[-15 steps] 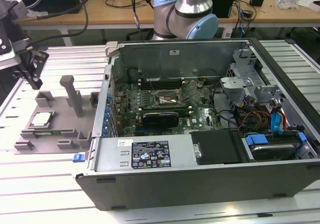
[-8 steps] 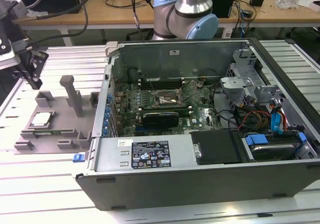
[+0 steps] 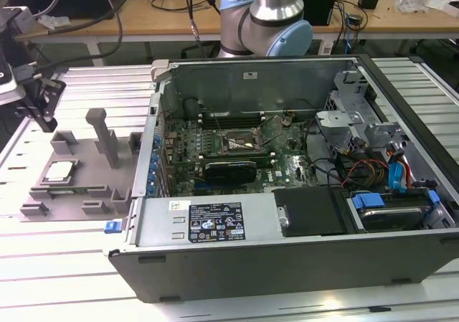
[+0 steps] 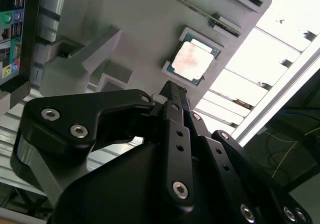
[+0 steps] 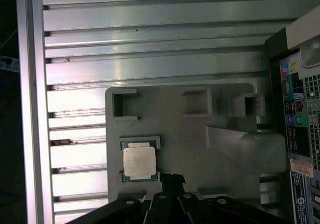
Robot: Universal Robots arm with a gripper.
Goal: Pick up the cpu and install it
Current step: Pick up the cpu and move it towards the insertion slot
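The fingers (image 4: 175,104) are pressed together into one black tip, with nothing between them. The gripper (image 4: 172,87) hangs above the grey tray (image 4: 125,29), clear of its surface. In both wrist views the tip lines up just beside one edge of the cpu (image 5: 139,160) without touching it. In the exterior view the gripper (image 3: 43,117) sits high over the tray's end on the exterior view's left.

The cpu lies flat, silver top up, in a square framed pocket of the tray, its thin green edge showing all round. Along the tray's side away from the gripper, the first wrist view shows three box-shaped pockets (image 5: 125,104) in a row. A thin dark strip (image 3: 75,188) sits in a narrow slot near the cpu's pocket, and a tall post (image 3: 106,137) rises from the tray's middle.

The tray rests on a ribbed metal table (image 3: 79,272). Just beside the tray, on the exterior view's right, an open computer case (image 3: 237,264) lies on its side. Inside it sits a green motherboard (image 3: 287,166) with a dark metal-framed socket (image 3: 244,145) near its centre and a long black card (image 3: 229,170) below that. The case's end farthest from the tray holds a drive bay with blue tabs (image 3: 387,200) and a bundle of coloured cables (image 3: 358,168). The arm (image 3: 276,6) rises behind the case.
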